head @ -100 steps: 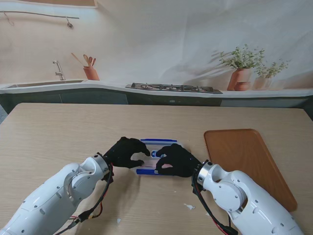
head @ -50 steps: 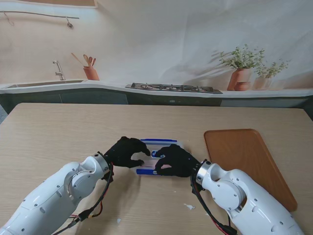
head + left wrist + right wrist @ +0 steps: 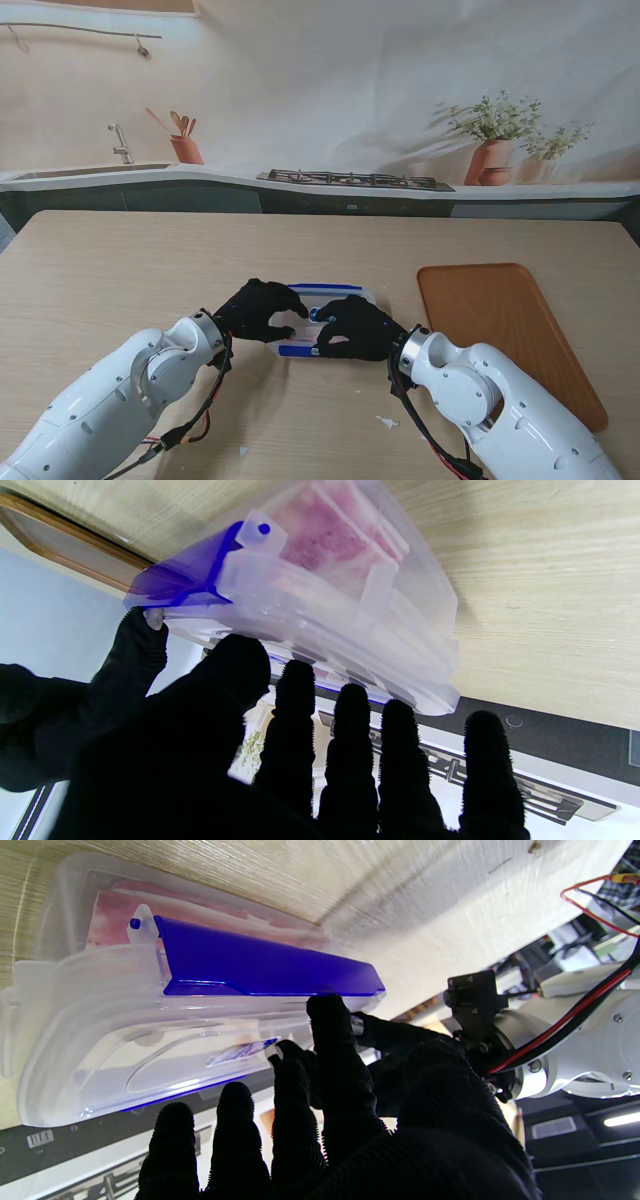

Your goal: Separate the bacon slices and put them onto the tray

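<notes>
A clear plastic box [image 3: 332, 296] with blue latches lies on the table between my hands, and pink bacon slices [image 3: 320, 535] show through its lid. My left hand [image 3: 262, 310] is held open over the box's left end, fingers spread over the lid [image 3: 350, 595] and thumb against the side. My right hand [image 3: 355, 327] reaches over the nearer side, fingers apart. Its thumb tip [image 3: 325, 1010] touches the edge of the long blue latch [image 3: 260, 965], which stands flipped up. The brown tray [image 3: 505, 330] lies to the right with nothing on it.
Small white scraps [image 3: 386, 422] lie on the table near my right forearm. A counter with a sink, a hob and potted plants runs beyond the table's far edge. My left forearm [image 3: 575, 1040] shows behind the box in the right wrist view.
My right hand has hardly moved. The left hand and the box have barely moved.
</notes>
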You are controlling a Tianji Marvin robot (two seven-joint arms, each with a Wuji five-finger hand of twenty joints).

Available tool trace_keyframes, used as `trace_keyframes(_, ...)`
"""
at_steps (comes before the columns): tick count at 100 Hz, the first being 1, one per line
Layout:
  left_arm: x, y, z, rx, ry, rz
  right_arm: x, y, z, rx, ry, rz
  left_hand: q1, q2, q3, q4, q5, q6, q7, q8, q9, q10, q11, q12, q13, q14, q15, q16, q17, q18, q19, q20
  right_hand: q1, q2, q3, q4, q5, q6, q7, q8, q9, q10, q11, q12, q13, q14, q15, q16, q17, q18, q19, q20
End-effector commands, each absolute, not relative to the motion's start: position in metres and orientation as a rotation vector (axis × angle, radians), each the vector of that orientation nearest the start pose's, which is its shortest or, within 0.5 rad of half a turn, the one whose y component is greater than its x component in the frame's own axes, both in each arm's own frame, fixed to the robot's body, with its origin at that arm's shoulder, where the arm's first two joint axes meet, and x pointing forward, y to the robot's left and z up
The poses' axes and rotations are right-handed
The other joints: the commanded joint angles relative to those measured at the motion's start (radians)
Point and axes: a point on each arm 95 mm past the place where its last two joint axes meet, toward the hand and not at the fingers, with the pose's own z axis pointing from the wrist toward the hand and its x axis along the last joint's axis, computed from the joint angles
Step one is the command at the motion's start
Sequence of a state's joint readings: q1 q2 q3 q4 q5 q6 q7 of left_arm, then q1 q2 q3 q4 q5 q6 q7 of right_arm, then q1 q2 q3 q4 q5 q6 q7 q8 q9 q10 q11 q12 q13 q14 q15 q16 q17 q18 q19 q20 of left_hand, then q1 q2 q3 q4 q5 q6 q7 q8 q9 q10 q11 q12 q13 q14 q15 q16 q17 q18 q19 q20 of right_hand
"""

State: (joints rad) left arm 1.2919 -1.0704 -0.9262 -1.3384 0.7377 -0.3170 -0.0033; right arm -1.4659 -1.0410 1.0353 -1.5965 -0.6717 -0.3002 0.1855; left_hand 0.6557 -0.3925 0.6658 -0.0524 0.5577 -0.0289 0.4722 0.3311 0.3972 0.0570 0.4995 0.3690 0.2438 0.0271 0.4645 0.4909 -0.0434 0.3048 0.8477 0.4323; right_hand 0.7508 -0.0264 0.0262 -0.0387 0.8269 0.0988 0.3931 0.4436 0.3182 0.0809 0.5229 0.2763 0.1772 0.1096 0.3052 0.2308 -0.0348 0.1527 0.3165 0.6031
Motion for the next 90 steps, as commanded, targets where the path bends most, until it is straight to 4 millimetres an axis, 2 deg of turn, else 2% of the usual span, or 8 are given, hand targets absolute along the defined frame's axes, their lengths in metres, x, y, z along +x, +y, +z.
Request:
trace_keyframes(1,0.4203,-0.0462,-0.3773,-1.246,1.903,-1.698,0.3767,0.0660,-0.3408,1.284,1.959,1.808,-0.037,0.009,-0.038,-0.012,0.007,0.061,-0.001,-0.016,-0.007,0.006,0.003,0.005,0.028,0.104,0.017,0.005,-0.008,0.009,0.023,0.003,0.018,0.008,0.010,0.013,0.124,0.021,0.109,0.051,-0.015,-0.010,-0.011,0.002,-0.037,-0.018,-0.009,-0.009,-0.024,-0.027,-0.036,-0.012)
trace_keyframes(35,0.4202,-0.0466,-0.3792,-1.269,1.910,-1.682,0.3767,0.0670,-0.3405,1.285,1.967,1.823,-0.046,0.018,-0.079,-0.006,0.005,0.079,-0.019,-0.025,-0.008,0.014,-0.005,0.001,0.025,0.107,0.015,0.006,-0.012,0.012,0.017,0.000,0.018,0.003,0.011,0.010,0.163,-0.011,0.146,0.080,-0.005,-0.023,-0.009,0.002,-0.041,-0.020,-0.007,-0.008,-0.028,-0.030,-0.037,-0.012)
trace_keyframes(90,0.4216,-0.0463,-0.3807,-1.271,1.915,-1.676,0.3771,0.0672,-0.3409,1.297,1.971,1.830,-0.043,0.017,-0.087,-0.001,0.008,0.089,-0.024,-0.028,-0.008,0.014,-0.005,0.000,0.025,0.108,0.014,0.007,-0.016,0.012,0.012,-0.003,0.022,-0.008,0.025,0.008,0.291,0.043,0.250,0.139,0.057,-0.033,0.017,0.014,-0.039,-0.018,-0.003,-0.006,-0.029,-0.033,-0.037,-0.010)
